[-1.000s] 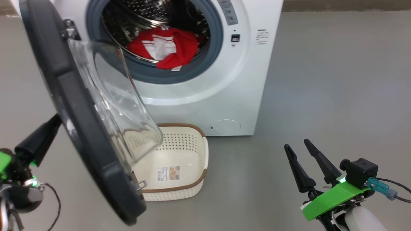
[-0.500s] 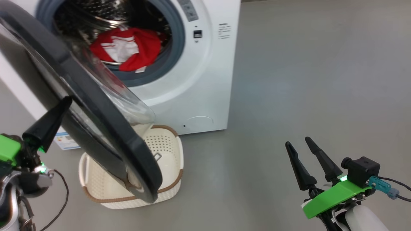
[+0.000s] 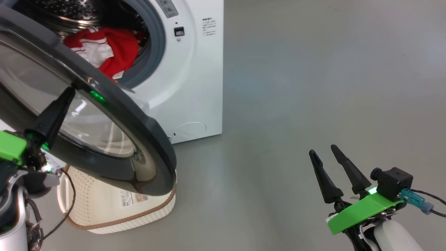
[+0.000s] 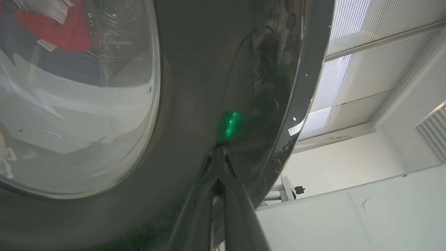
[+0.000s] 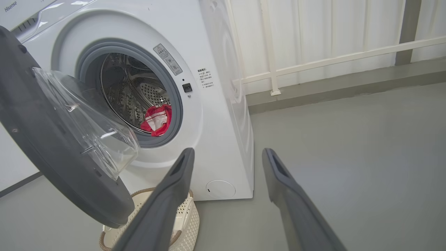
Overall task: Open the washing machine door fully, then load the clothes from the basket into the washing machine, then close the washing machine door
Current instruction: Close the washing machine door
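Door [image 3: 139,139] half-swung toward shut, left gripper [image 3: 68,94] pushing.
Against a second ago, door shows its outer face, not its inside; clenched left tip rests on it, mid-left of frame. Clothes [image 3: 115,52] sit in drum [image 3: 69,12], upper left; basket [image 3: 115,212] looks empty, lower left. Right gripper [image 3: 322,150] released, lower right. Closing step underway.

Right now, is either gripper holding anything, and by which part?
Nothing is held. The left gripper, jaws shut, only touches the washing machine door on its black outer ring; the right gripper is open and empty.
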Controlling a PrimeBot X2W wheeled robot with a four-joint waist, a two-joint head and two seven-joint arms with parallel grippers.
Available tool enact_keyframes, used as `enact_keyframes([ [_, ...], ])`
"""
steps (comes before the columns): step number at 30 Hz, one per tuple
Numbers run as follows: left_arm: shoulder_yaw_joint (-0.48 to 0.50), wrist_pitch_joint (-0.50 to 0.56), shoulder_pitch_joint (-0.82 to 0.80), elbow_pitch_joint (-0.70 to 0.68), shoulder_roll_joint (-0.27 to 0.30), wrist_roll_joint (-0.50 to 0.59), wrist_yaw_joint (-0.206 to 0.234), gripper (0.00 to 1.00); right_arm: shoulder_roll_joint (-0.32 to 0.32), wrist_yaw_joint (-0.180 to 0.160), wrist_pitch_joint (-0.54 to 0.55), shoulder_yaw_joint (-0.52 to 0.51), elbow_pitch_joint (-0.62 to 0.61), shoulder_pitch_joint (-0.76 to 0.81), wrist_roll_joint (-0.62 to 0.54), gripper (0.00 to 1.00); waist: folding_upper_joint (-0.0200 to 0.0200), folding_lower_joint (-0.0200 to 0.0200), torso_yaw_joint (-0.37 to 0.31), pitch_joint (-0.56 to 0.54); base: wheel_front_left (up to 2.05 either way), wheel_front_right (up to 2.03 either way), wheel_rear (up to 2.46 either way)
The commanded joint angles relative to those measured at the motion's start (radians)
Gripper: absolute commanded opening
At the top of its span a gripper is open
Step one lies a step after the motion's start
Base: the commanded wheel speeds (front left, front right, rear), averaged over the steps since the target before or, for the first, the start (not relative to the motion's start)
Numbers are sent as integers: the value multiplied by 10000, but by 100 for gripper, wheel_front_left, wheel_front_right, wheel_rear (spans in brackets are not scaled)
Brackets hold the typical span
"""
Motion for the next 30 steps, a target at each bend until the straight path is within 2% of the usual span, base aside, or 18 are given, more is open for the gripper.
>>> enact_keyframes([
  [1, 235, -54, -574, -157, 237, 101, -206, 0, 8, 16, -48, 117, -276, -282, -110, 100, 0, 0, -153, 100, 0, 0, 0],
  [14, 269, -531, -1382, 680, 302, 423, -513, 0, 146, 16, -48, 114, -351, -447, -162, 100, 0, 0, -784, 445, 0, 0, 0],
  [30, 389, -1267, -2981, 2371, 887, 1083, -1048, 0, 584, 16, -48, -96, -530, -537, -267, 100, 0, 0, -1911, 1202, 0, 0, 0],
])
